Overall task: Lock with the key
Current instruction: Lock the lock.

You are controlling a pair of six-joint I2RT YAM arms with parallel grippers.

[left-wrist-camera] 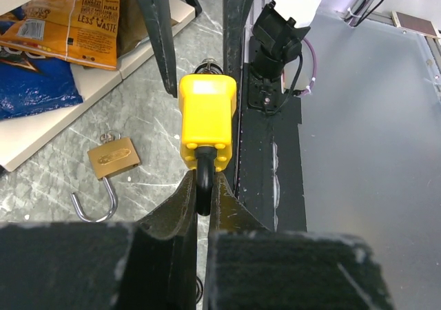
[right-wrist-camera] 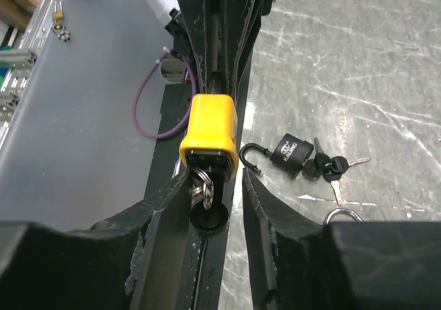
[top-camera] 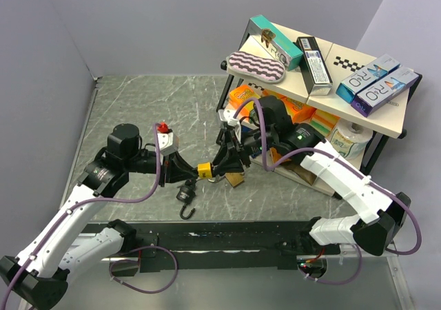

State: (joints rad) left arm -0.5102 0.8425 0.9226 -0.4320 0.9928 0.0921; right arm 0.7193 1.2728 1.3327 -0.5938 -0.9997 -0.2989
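A yellow padlock (top-camera: 204, 170) hangs in the air between my two grippers. My left gripper (left-wrist-camera: 202, 194) is shut on its black shackle (left-wrist-camera: 203, 179), with the yellow body (left-wrist-camera: 207, 117) pointing away from it. In the right wrist view a black-headed key (right-wrist-camera: 208, 217) on a ring sticks out of the padlock's (right-wrist-camera: 210, 131) bottom face. My right gripper (right-wrist-camera: 217, 200) is open, its fingers either side of the key head, the left one close against the ring.
A brass padlock (left-wrist-camera: 114, 160) with open shackle and a black padlock (right-wrist-camera: 293, 151) with keys (right-wrist-camera: 332, 167) lie on the marble table below. A shelf (top-camera: 324, 83) with boxes and snack bags stands back right. A black rail (top-camera: 227, 238) runs along the near edge.
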